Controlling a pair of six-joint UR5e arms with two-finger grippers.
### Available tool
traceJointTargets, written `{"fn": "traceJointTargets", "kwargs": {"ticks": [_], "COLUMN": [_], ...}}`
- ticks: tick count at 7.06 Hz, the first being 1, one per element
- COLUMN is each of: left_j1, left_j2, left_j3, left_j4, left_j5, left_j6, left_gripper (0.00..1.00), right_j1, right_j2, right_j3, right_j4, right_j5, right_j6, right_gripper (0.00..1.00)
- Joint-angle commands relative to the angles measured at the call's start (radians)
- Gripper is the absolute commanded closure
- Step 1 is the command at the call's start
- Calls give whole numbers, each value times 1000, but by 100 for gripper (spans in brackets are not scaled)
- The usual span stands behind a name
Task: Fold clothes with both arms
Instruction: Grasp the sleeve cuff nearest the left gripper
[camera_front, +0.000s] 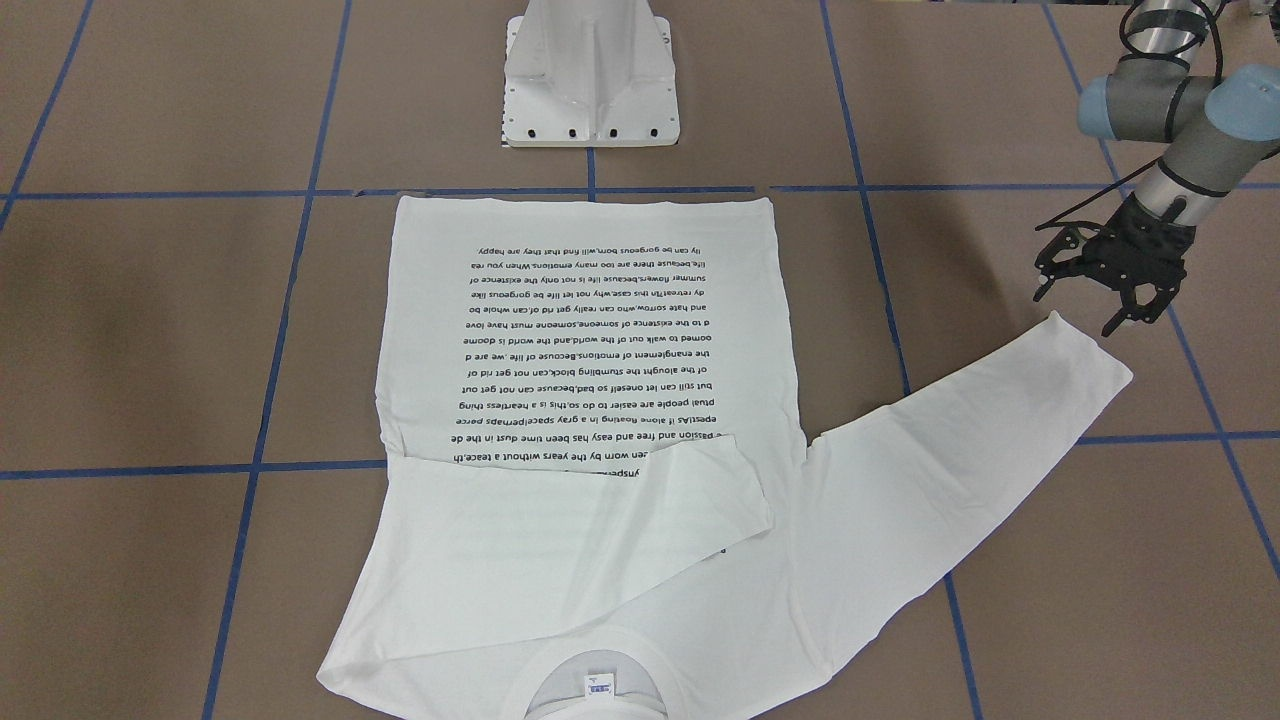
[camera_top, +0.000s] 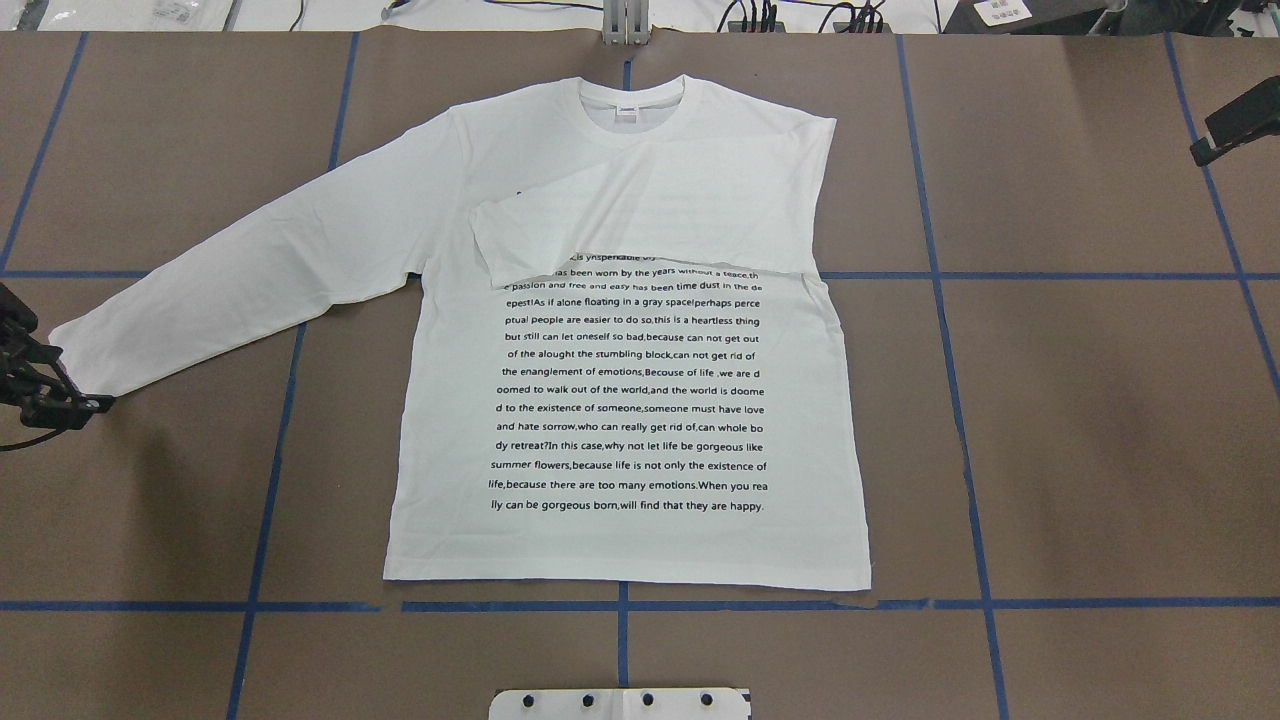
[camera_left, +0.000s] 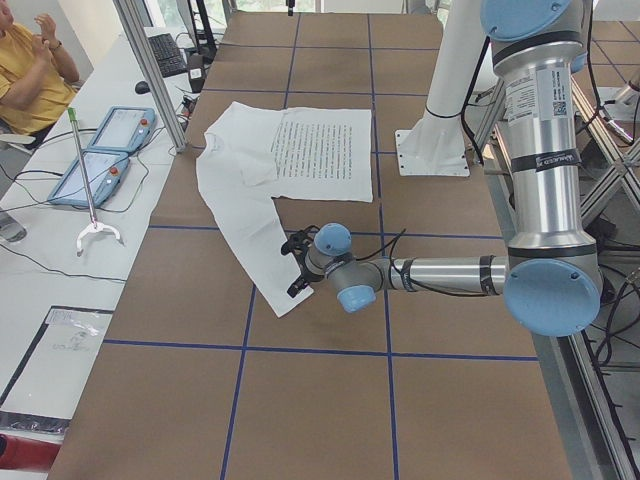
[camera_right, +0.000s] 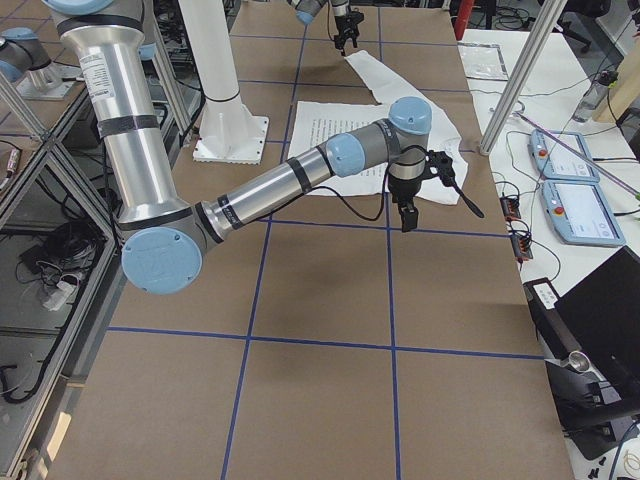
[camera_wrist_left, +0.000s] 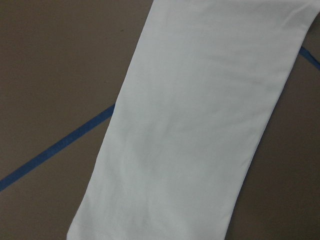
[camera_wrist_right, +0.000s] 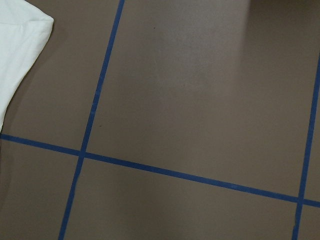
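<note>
Shirt (camera_top: 630, 350) lies flat on brown table (camera_top: 1100, 420) gridded with blue tape (camera_top: 1100, 603).

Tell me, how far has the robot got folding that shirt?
One sleeve of the white long-sleeved cotton shirt already lies folded across its chest. The open black left gripper is at the other sleeve's cuff, not gripping it. That sleeve and the body are not yet folded.

White long-sleeve shirt (camera_top: 620, 400) flat on table, print up.
R-side sleeve folded across chest, covering top text lines; other sleeve out straight, L gripper (camera_front: 1085, 300) at its cuff, fingers spread.
</note>
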Motion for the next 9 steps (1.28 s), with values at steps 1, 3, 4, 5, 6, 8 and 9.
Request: {"fn": "traceJointTargets", "kwargs": {"ticks": [1,3,4,5,6,8,9], "left_j1": [35,37,37,37,35,35,29], "left_j2": [1,1,1,1,1,1,1], "left_j3": [20,26,26,26,26,22,5], "left_j4": [0,0,0,0,0,-4,-5], "left_j5": [32,34,34,34,34,34,32], "left_j6": [2,4,5,5,4,7,7], "left_gripper": [6,30,41,58,79,100,100], "right_j1": [0,0,0,0,0,0,0], "right_j2": [-8,-13,-11,-11,-11,-10,-10], "right_j3": [10,12,12,13,13,16,16], "right_j4": [0,0,0,0,0,0,0], "right_j5": [1,1,1,1,1,1,1], "right_j6": [4,3,3,3,3,4,7], "right_gripper": [0,0,0,0,0,0,0]}}
